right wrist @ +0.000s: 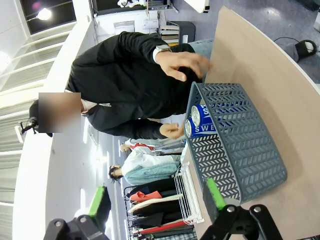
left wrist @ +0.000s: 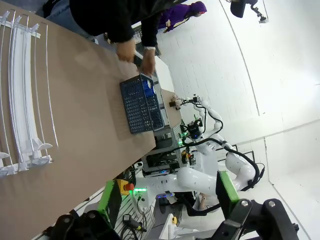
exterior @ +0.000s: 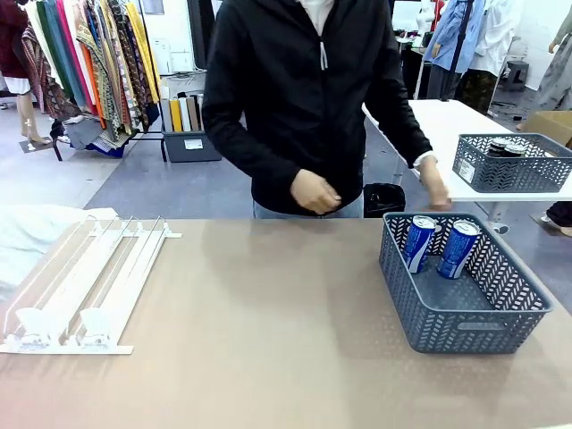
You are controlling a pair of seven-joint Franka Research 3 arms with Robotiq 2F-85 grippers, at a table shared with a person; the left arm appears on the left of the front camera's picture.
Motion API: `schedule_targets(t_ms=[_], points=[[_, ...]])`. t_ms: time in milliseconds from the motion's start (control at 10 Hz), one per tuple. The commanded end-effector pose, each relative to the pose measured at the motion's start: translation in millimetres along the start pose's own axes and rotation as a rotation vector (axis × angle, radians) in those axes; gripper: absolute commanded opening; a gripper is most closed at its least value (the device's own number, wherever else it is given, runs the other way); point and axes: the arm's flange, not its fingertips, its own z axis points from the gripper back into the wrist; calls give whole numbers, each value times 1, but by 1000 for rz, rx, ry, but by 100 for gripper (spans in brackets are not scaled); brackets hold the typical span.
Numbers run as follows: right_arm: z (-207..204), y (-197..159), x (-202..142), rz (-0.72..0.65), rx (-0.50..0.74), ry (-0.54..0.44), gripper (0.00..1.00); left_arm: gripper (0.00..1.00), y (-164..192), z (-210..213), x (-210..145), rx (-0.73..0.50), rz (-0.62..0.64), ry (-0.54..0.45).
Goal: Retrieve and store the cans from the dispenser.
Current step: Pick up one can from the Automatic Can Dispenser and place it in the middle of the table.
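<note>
Brown tabletop [exterior: 268, 331] stretches ahead of me, a clothes rack well back in the room behind the person across the table. Two blue-and-white cans [exterior: 438, 246] stand leaning side by side at the far end of the grey basket [exterior: 474, 332] on my right; the right wrist view has them silver tops toward me, touching each other and resting against the basket's wall. On my left the dispenser [exterior: 85, 281] lies flat and sloped, its two lanes bare as far as I can see, clear end stops nearest me. A second basket [exterior: 509, 174] with dark cans [exterior: 503, 147] sits on the white table beyond, well apart. The person's hands hover at the far edge, one [exterior: 313, 192] near the middle and one [exterior: 435, 192] just behind the near basket, both blurred. My left gripper [left wrist: 167, 200] has its jaws standing wide with nothing between the green pads; my right gripper [right wrist: 157, 197] likewise looks spread and empty short of the basket's near end. I judge these cans light if empty, moderately heavy if full, with stiff but dentable walls and a smooth, slippery skin; I would take one across the middle of the body, pads on opposite sides, squeezing only enough to stop a slide. With the lanes empty, I reckon I am waiting on the person to load more.
</note>
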Motion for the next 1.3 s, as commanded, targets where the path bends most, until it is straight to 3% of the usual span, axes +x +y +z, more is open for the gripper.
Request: schedule_targets(t_ms=[0,1200], points=[[1,4,-2,-2,2,5,100,100,-1,-1,1,-19,-6,-10],[1,4,-2,-2,2,5,100,100,-1,-1,1,-19,-6,-10]])
